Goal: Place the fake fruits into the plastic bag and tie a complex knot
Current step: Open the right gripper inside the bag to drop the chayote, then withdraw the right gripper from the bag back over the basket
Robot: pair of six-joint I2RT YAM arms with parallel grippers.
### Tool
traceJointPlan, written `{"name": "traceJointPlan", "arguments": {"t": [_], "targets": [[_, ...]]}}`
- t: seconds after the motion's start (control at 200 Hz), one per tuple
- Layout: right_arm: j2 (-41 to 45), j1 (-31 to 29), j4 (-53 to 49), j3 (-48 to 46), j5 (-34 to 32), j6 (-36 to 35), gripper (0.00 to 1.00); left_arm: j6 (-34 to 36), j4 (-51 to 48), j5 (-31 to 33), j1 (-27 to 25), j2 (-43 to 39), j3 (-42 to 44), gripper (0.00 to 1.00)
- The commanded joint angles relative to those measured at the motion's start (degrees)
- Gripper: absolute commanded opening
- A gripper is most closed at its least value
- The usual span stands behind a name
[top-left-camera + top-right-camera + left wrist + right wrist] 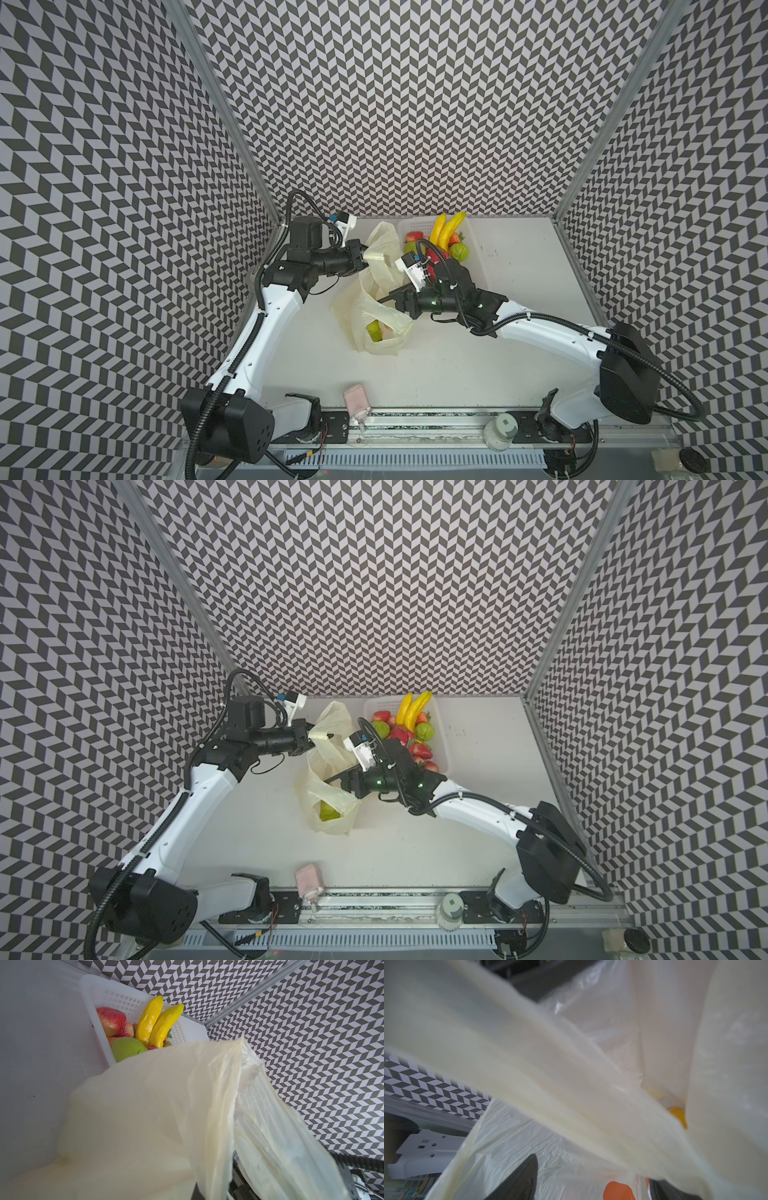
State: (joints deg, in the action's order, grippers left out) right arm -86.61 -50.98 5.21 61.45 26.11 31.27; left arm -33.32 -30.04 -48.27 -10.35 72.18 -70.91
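The pale-yellow plastic bag (376, 316) lies crumpled mid-table, with a green fruit (374, 330) showing through it. My left gripper (368, 257) is shut on one bag handle (328, 725) and holds it up; in the left wrist view the bag (158, 1118) hides its jaws. My right gripper (390, 300) is at the bag's mouth, open. Its fingers (521, 1178) stand wide apart, with bag film (571, 1088) stretched across in front. The other fake fruits, bananas (446, 230), strawberries and green ones, sit in the white basket (473, 257). No knot is in view.
The basket (442, 746) stands at the back, just behind my right wrist. A pink object (356, 397) and a white jar (503, 430) sit at the front edge. Patterned walls close in the back and both sides.
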Motion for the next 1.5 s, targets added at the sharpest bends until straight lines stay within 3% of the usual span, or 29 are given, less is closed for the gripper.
{"name": "traceJointPlan", "arguments": {"t": [0.0,0.511,0.846,1.006,1.066,1.147,1.237,1.492], "targets": [[1.7,-0.3,1.0,1.5,-1.8,-0.9,0.81,0.2,1.0,-0.6,0.1,-1.4,0.0,0.00],[10.6,-0.1,-6.1,-3.8,-13.2,-9.3,0.82,3.0,-2.7,1.6,1.4,-1.4,-0.6,0.00],[3.9,-4.0,-4.3,-2.2,-17.6,-8.1,0.79,2.8,-2.7,1.6,1.3,-1.3,-0.7,0.00],[0.1,-4.4,-6.6,2.1,-20.4,-7.5,0.55,3.1,-2.9,1.7,1.5,-1.3,-1.0,0.00],[-0.5,-4.3,-9.7,4.2,-22.9,-7.6,0.28,3.4,-3.3,1.7,1.9,-1.5,-1.1,0.00],[0.7,-3.7,-13.8,5.3,-27.2,-8.4,0.00,4.5,-4.8,1.5,2.8,-1.6,-1.6,0.00],[4.5,-1.2,-14.7,3.0,-27.6,-8.6,0.00,6.3,-7.2,1.8,4.6,-1.7,-2.5,0.00],[12.5,8.9,-14.9,-2.2,-16.2,-9.4,0.00,12.3,-14.9,4.7,8.7,-1.3,-6.1,0.00]]}}
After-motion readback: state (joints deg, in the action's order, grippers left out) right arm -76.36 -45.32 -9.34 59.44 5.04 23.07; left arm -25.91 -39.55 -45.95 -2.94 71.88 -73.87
